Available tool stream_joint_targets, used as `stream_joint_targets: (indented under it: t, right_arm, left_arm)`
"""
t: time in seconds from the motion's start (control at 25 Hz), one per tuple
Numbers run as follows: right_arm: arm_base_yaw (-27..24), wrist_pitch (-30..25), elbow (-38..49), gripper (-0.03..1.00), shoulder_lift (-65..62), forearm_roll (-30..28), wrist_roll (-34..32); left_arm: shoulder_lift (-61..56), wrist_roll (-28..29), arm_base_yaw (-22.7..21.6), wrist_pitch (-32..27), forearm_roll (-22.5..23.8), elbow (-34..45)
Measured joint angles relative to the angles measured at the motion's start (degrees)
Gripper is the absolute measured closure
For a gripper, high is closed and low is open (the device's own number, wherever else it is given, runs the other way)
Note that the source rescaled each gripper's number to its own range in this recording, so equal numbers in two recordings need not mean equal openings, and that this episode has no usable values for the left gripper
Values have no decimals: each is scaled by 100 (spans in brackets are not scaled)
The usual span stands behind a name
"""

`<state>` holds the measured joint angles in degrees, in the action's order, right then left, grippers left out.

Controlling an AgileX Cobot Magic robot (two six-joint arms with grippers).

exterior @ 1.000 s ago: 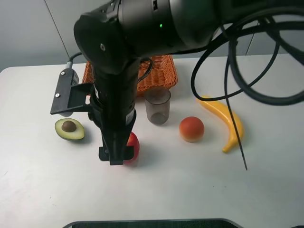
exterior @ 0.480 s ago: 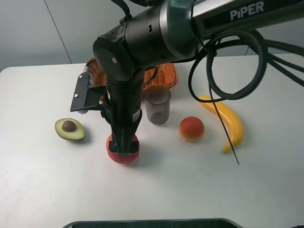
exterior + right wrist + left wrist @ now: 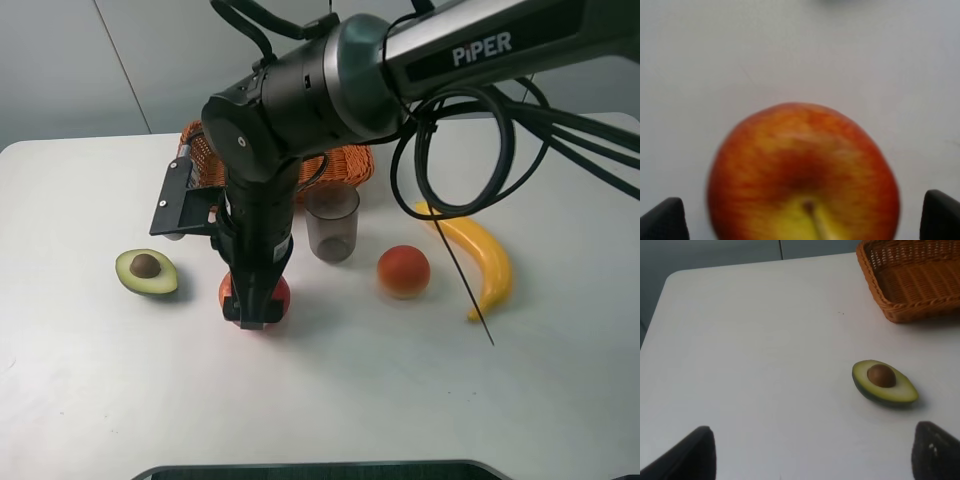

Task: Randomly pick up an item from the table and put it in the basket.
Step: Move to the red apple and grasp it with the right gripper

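Note:
The red apple (image 3: 230, 290) with a yellowish patch sits on the white table (image 3: 100, 380), mostly hidden under my right arm, which reaches across. My right gripper (image 3: 255, 305) points down over it. In the right wrist view the apple (image 3: 802, 175) lies between the two fingertips (image 3: 662, 220), with a gap on each side, so the right gripper (image 3: 800, 220) is open. The wicker basket (image 3: 345, 160) stands behind the arm and shows empty in the left wrist view (image 3: 920, 280). My left gripper (image 3: 815, 454) is open and empty above the table.
A halved avocado (image 3: 146, 271) lies left of the apple, also in the left wrist view (image 3: 884, 382). A grey cup (image 3: 332, 222) stands in front of the basket. A peach-like fruit (image 3: 404, 271) and a banana (image 3: 480, 255) lie to the right.
My right arm has swung right and settled straight over the apple. The apple now shows slightly farther back than half a second ago. Other items have not moved.

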<state>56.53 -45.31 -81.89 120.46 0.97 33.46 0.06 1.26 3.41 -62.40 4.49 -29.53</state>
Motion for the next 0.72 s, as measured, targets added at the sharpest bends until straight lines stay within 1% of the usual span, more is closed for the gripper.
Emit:
stream_joint_targets:
  t: [0.24,0.72]
  right_arm:
    - [0,-112,0,-3,12,0,0]
    - [0,197,0,-3,215,0,0]
  left_arm:
    - [0,0,0,0,0,0]
    - [0,0,0,0,0,0]
